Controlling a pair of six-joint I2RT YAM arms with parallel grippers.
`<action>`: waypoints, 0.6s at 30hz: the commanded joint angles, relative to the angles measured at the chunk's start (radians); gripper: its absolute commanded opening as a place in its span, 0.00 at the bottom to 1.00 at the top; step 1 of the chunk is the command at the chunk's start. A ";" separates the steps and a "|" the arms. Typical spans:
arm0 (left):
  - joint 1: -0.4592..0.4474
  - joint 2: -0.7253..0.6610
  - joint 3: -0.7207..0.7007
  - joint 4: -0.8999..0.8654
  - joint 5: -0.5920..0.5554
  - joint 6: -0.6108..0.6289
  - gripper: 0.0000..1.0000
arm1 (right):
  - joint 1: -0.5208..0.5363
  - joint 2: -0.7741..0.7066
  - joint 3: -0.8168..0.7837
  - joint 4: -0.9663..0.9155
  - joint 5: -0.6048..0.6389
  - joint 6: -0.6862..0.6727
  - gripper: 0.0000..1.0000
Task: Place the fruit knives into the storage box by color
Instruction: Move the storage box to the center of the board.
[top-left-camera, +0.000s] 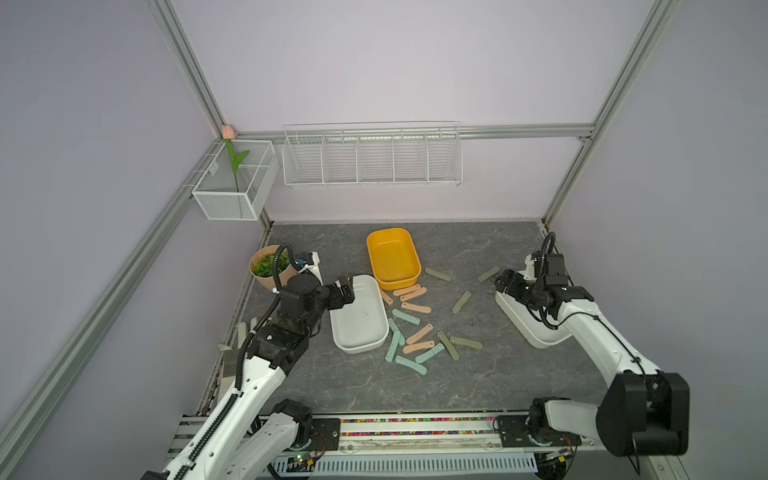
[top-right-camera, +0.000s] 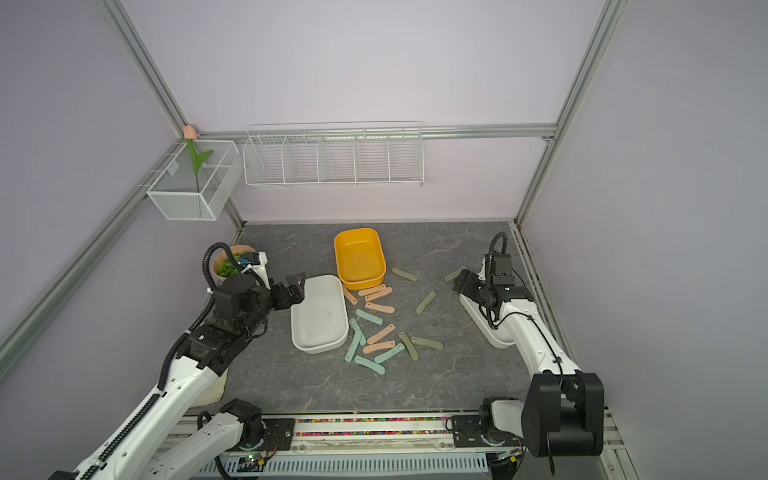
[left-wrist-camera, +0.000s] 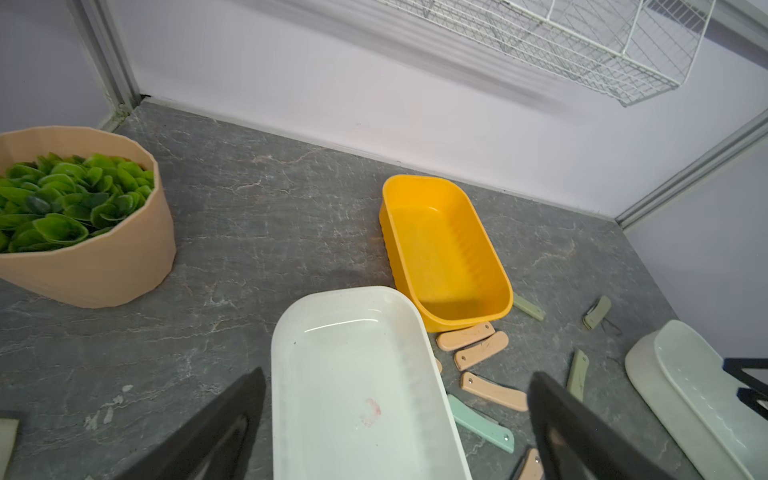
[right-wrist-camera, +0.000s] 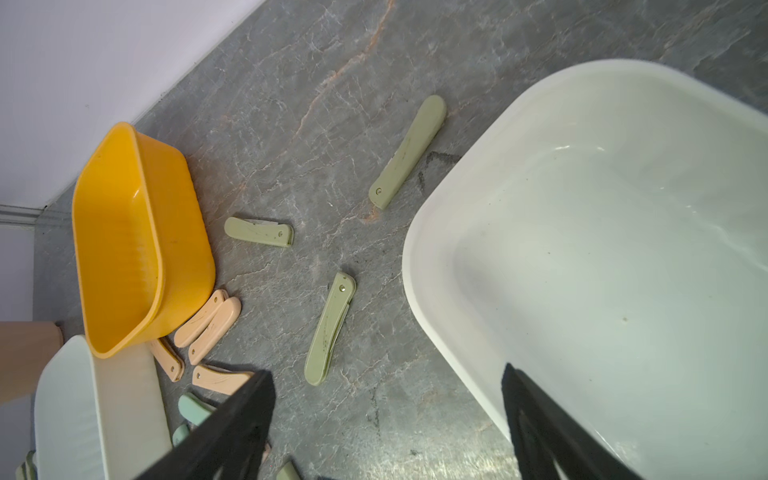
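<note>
Several fruit knives lie loose on the grey table: peach ones (top-left-camera: 409, 293) beside the yellow storage box (top-left-camera: 392, 255), teal ones (top-left-camera: 405, 316) further forward, and olive ones (top-left-camera: 461, 302) spread toward the right. My left gripper (top-left-camera: 347, 291) hovers open over the far end of an empty white box (top-left-camera: 359, 320), with nothing between its fingers (left-wrist-camera: 232, 419). My right gripper (top-left-camera: 505, 282) is open and empty above the far left corner of a second white box (top-left-camera: 515, 318). In the right wrist view an olive knife (right-wrist-camera: 330, 328) lies just ahead of the jaws.
A potted green plant (top-left-camera: 270, 266) stands at the back left behind my left arm. A white wire rack (top-left-camera: 372, 156) hangs on the back wall. A mesh basket with a tulip (top-left-camera: 235, 178) hangs in the left corner. Aluminium frame posts border the table.
</note>
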 joint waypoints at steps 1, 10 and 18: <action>-0.024 0.023 0.011 -0.030 -0.027 -0.026 0.99 | -0.005 0.077 0.022 0.036 -0.054 0.047 0.89; -0.031 0.041 -0.012 0.029 0.004 -0.035 0.99 | -0.007 0.257 0.131 0.073 -0.096 0.075 0.89; -0.031 0.075 -0.004 0.050 0.034 -0.034 0.99 | -0.010 0.414 0.298 0.087 -0.115 0.108 0.89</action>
